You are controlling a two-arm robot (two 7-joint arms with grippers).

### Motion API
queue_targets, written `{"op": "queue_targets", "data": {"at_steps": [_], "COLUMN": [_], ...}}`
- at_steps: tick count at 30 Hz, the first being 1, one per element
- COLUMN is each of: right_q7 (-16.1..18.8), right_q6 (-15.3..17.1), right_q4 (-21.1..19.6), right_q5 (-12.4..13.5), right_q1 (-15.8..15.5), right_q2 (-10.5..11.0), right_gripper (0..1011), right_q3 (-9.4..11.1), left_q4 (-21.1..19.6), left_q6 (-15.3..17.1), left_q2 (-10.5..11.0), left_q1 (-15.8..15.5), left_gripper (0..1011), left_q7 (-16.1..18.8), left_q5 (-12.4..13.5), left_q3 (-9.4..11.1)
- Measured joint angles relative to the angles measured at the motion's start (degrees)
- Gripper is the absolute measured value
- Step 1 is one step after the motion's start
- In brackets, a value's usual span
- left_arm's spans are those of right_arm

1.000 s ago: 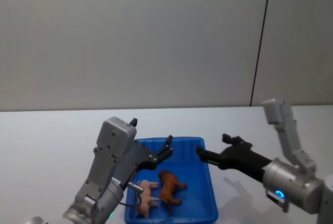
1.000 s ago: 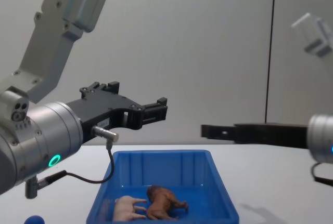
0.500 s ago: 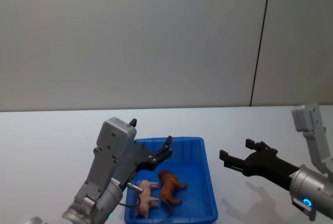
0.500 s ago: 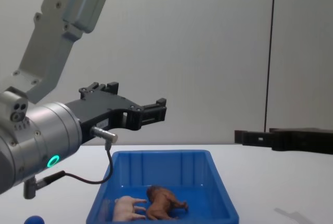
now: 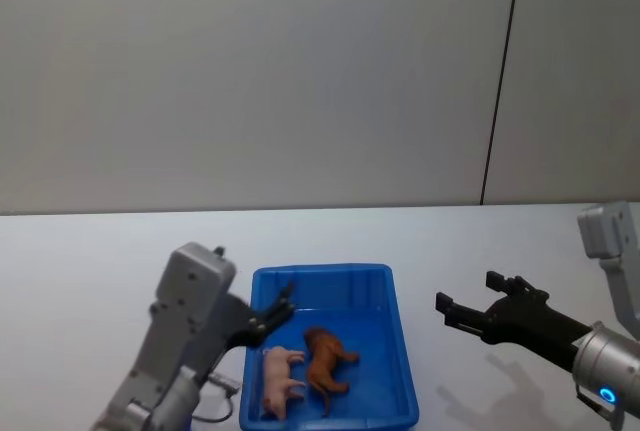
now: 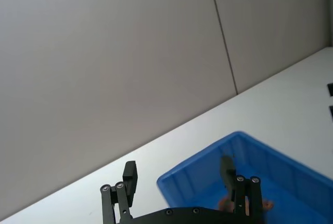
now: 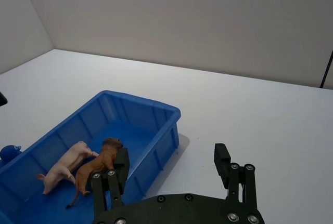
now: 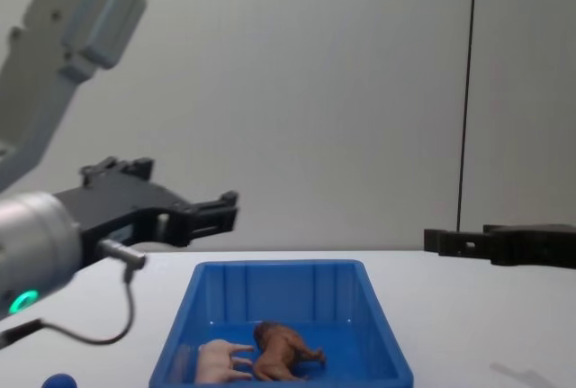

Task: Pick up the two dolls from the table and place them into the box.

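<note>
Looks like a lab or test room to me: plain white surface [image 5: 90, 251], bare grey panel wall [image 5: 250, 71] behind, one dark seam [image 5: 500, 81] at right.

Holds left gripper [image 5: 274, 311] aloft, fingers parted, empty — right gripper [image 5: 466, 293] level out front, fingers likewise parted

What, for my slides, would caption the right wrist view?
Lion and pig rest in the blue box; open right gripper hovers over the table.

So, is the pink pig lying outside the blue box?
No, the pig lies inside the box, right beside the lion.
</note>
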Motion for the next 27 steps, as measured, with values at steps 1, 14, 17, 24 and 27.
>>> {"op": "queue_targets", "data": {"at_steps": [1,14,17,24,27], "right_q7": [0.0,0.1,0.1,0.1,0.1], "right_q6": [0.0,0.0,0.0,0.0,0.0], "right_q4": [-0.1,-0.4,-0.4,-0.5,-0.5], "right_q5": [0.0,0.2,0.2,0.2,0.2], "right_q1": [-0.1,-0.4,-0.5,-0.5,-0.5], "right_q2": [0.1,0.5,0.5,0.6,0.6], "right_gripper": [1001,1001,1001,1001,1001], "right_q3": [0.1,0.3,0.3,0.4,0.4], "left_q4": [0.0,-6.4,-6.8,-6.6,-5.8], "left_q6": [0.0,4.8,5.2,5.0,4.5], "left_q2": [0.0,7.3,8.2,9.2,9.2], "left_q1": [0.0,8.1,9.2,10.9,11.4], "left_gripper": [1003,1003,1003,1003,1003], "left_q7": [0.0,7.0,7.6,7.7,7.5], "left_q5": [0.0,-3.3,-3.8,-5.1,-5.8], "left_q3": [0.0,-2.0,-2.4,-2.9,-3.0]}}
